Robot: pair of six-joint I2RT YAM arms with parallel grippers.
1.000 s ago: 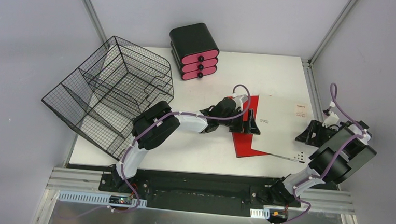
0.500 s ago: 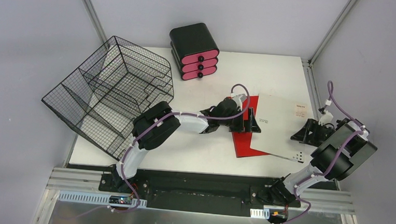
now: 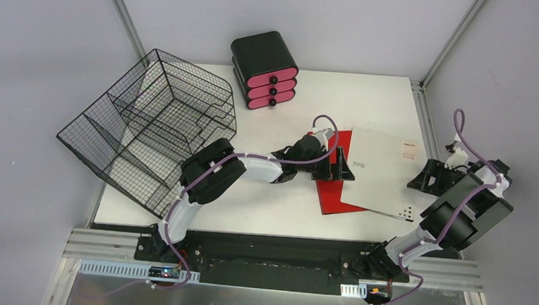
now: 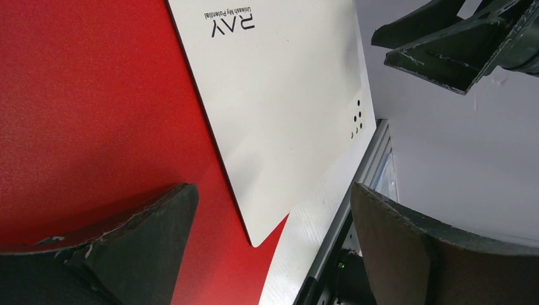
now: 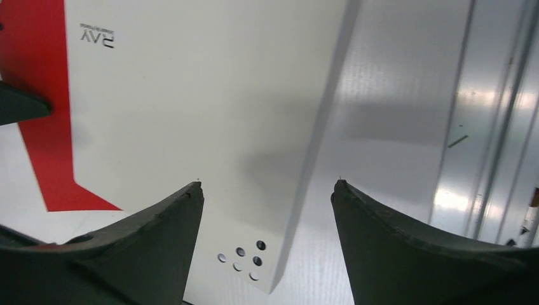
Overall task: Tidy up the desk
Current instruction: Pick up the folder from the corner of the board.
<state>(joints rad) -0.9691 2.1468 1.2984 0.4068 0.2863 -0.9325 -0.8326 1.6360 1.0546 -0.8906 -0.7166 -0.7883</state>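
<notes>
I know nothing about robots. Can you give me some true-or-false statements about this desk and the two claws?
1. The white notebook lies partly over a red cover. True.
2. The left gripper is clamped on a pen. False: its jaws are open and empty, above the red cover.
3. The black drawer unit has three pink drawer fronts. True.
4. The wire basket sits at the right side of the desk. False: it is at the left side.
5. The right gripper is open. True.

So on the desk [image 3: 285, 203] the basket [image 3: 148, 131] sat over its left edge, the drawers [image 3: 264, 71] were at the back near the middle, and the notebook [image 3: 382, 177] lay toward the right, well apart from both.
</notes>
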